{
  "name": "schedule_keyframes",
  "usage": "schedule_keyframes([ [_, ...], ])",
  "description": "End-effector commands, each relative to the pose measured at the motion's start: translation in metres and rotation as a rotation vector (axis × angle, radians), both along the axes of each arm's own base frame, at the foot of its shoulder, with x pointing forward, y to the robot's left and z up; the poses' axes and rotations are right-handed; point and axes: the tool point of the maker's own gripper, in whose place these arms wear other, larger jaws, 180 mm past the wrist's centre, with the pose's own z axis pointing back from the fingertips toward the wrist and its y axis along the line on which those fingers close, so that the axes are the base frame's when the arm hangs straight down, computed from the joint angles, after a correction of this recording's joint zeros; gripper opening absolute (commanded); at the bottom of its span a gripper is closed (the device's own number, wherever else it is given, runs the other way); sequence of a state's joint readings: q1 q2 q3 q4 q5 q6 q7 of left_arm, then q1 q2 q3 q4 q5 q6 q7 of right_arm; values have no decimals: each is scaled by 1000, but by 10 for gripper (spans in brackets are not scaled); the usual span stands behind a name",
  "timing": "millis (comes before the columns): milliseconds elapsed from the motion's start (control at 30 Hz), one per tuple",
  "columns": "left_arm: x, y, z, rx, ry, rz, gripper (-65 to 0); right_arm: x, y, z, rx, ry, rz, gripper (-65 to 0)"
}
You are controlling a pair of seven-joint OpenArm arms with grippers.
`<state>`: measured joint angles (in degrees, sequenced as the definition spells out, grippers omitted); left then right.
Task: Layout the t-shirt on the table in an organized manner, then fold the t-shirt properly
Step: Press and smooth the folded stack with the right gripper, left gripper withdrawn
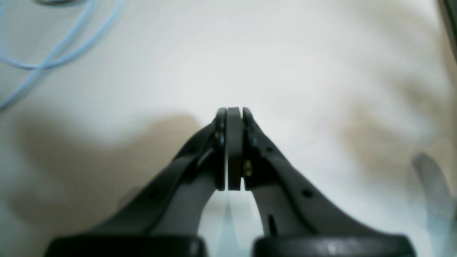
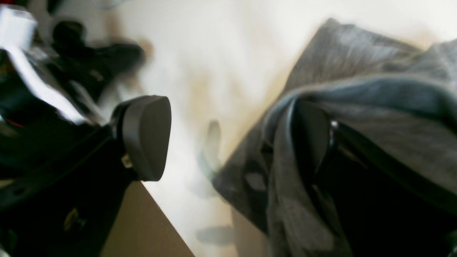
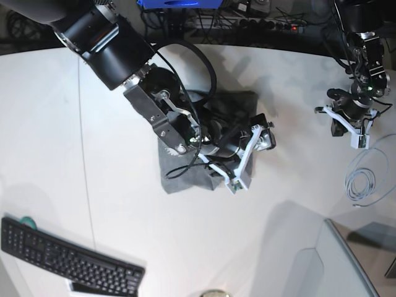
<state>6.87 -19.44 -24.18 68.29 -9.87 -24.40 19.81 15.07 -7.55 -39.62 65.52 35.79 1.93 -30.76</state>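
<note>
T-shirt (image 3: 185, 176) lies folded mid-table; right gripper (image 2: 228, 139) gapes at its 3 o'clock edge, cloth draped over one finger—withdrawing could drag folds loose. Left gripper (image 1: 234, 142) closed, empty.

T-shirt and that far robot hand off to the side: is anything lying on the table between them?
No. In the base view, only bare white table lies between the t-shirt and the left hand.

Soft heather-grey knit t-shirt (image 3: 238, 102) on a smooth, seemingly matt white table (image 3: 93, 185).
</note>
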Motion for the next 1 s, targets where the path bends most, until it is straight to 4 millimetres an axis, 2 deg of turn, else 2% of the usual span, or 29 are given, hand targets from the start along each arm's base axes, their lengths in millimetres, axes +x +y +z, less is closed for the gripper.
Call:
schedule_keyframes([
  [0, 6, 8, 13, 16, -43, 1, -650, 6, 15, 17, 43, -45, 16, -155],
  [100, 5, 11, 13, 19, -40, 3, -650, -1, 28, 18, 38, -94, 67, -155],
  [200, 4, 15, 15, 23, -43, 13, -650, -7, 44, 31, 27, -160, 154, -155],
  [333, 4, 21, 18, 35, -45, 17, -650, -9, 60, 79, 109, -255, 195, -155],
  [400, 2, 29, 21, 39, -51, 38, -650, -8, 54, 92, 100, -267, 180, -156],
  [467, -7, 42, 23, 47, -52, 77, -650, -2, 36, 99, 66, -265, 126, -159],
  [500, -10, 49, 25, 52, -55, 93, -650, -4, 29, 98, 56, -251, 99, -174],
  [567, -16, 60, 29, 57, -64, 124, -650, -1, 5, 92, 36, -232, 29, -272],
  [633, -32, 75, 29, 70, -57, 169, -650, -2, -18, 78, 25, -184, -44, -428],
  [700, -46, 87, 30, 79, -51, 205, -650, 2, -45, 64, 18, -138, -131, -620],
  [733, -52, 93, 31, 85, -47, 219, -650, 3, -55, 58, 15, -117, -164, -650],
  [833, -71, 104, 30, 98, -29, 251, -650, 4, -79, 32, -27, -58, -230, -621],
  [900, -76, 108, 31, 112, -18, 249, -650, 2, -84, 14, -63, -23, -233, -650],
  [967, -76, 108, 32, 116, -17, 243, -650, 7, -80, 4, -76, -5, -240, -650],
])
